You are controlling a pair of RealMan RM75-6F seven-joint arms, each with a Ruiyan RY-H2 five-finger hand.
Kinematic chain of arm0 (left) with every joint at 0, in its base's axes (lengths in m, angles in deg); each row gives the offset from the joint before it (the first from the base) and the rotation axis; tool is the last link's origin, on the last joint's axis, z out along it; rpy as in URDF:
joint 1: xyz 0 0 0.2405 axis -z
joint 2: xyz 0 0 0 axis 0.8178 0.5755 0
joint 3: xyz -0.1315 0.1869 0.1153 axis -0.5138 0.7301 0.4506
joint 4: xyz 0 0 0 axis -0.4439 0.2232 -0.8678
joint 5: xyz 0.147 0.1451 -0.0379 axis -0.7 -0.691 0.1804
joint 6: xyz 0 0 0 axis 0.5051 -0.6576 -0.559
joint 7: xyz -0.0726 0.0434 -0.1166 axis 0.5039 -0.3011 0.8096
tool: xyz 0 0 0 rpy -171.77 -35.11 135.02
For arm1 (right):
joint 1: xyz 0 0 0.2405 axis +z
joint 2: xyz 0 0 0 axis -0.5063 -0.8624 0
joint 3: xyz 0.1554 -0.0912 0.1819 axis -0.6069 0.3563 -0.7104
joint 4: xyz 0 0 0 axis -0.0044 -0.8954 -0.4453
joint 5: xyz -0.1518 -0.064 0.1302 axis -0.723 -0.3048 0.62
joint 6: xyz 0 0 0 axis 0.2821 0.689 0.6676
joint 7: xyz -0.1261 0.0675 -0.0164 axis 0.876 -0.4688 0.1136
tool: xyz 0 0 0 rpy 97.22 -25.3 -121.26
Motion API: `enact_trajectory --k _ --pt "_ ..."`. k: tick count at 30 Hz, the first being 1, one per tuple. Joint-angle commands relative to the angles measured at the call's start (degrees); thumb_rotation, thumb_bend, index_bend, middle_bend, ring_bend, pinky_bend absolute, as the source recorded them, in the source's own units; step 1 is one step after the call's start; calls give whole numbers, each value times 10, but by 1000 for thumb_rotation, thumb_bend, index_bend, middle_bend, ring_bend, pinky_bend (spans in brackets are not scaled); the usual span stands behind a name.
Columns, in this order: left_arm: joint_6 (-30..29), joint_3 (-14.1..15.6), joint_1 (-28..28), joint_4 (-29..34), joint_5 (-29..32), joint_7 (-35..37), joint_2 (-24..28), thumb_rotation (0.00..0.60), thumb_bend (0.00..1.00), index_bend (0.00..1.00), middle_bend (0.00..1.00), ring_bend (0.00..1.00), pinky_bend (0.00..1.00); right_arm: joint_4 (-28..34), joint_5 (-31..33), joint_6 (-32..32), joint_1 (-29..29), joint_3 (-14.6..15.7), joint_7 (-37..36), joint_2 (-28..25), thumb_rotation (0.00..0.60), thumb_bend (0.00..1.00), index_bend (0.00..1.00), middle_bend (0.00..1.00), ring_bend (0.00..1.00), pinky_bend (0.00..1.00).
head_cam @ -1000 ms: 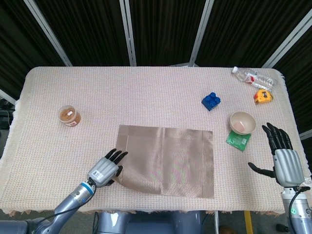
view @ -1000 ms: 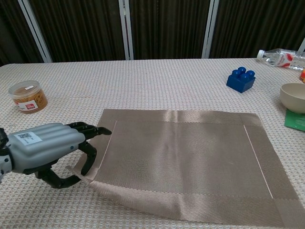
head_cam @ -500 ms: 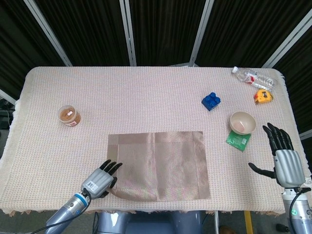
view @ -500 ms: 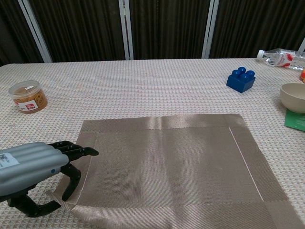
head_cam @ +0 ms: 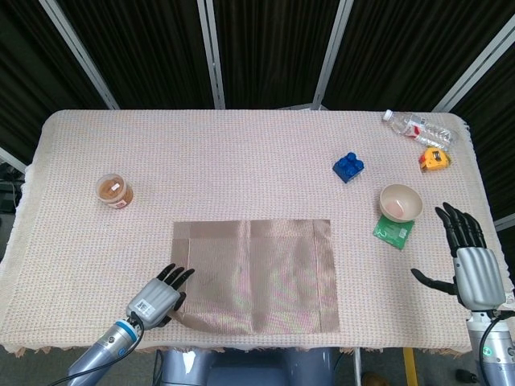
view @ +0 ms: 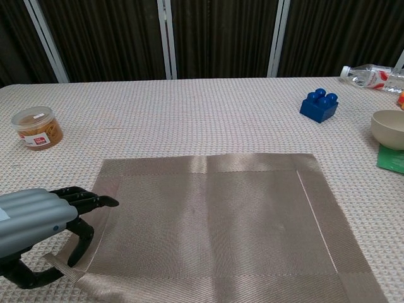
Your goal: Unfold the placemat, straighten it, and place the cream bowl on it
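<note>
The brown woven placemat lies unfolded and nearly flat at the table's near edge, its long sides about parallel to that edge. My left hand pinches the mat's near left corner, which is lifted a little off the cloth. The cream bowl stands upright to the right of the mat, apart from it, and shows at the right edge of the chest view. My right hand hovers below and to the right of the bowl, fingers spread, holding nothing.
A green packet lies partly under the bowl. A blue block, a yellow tape measure and a lying plastic bottle sit at the far right. A brown-filled jar stands at the left.
The left hand has pulled the placemat toward the near left, and the mat has squared up with the table edge. The right hand and the bowl have stayed put.
</note>
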State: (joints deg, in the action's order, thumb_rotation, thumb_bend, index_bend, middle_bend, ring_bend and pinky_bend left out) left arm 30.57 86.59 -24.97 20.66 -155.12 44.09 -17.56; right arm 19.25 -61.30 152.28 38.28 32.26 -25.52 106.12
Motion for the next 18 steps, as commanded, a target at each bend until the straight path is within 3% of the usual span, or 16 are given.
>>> enact_trajectory --k 1,6,8,10,12,13,18 --pt "-3 3 -2 0 -5 0 4 600 491 711 0 0 0 1 0 0 0 -1 -1 0 600 0 0 0 0 0" --pt "-9 6 -8 -3 -10 -1 8 600 472 701 0 0 0 2 -2 0 -1 -1 0 -1 600 0 0 0 0 0" --pt "-7 7 -9 -2 -9 2 11 600 390 654 0 0 0 3 -3 1 -2 -1 1 -1 600 0 0 0 0 0" --pt "-2 9 -8 -2 -11 5 15 600 248 476 0 0 0 3 -3 2 -2 -2 1 -1 600 0 0 0 0 0" --pt "4 12 -7 0 -14 9 21 600 94 133 0 0 0 4 -3 1 -3 -2 1 -1 600 0 0 0 0 0" --pt "7 14 -7 1 -15 12 25 600 46 31 0 0 0 4 -3 1 -3 -2 1 -1 600 0 0 0 0 0" --pt "15 21 -5 23 -33 52 57 600 0 0 0 0 0 3 -2 -1 -3 -2 1 -1 600 0 0 0 0 0"
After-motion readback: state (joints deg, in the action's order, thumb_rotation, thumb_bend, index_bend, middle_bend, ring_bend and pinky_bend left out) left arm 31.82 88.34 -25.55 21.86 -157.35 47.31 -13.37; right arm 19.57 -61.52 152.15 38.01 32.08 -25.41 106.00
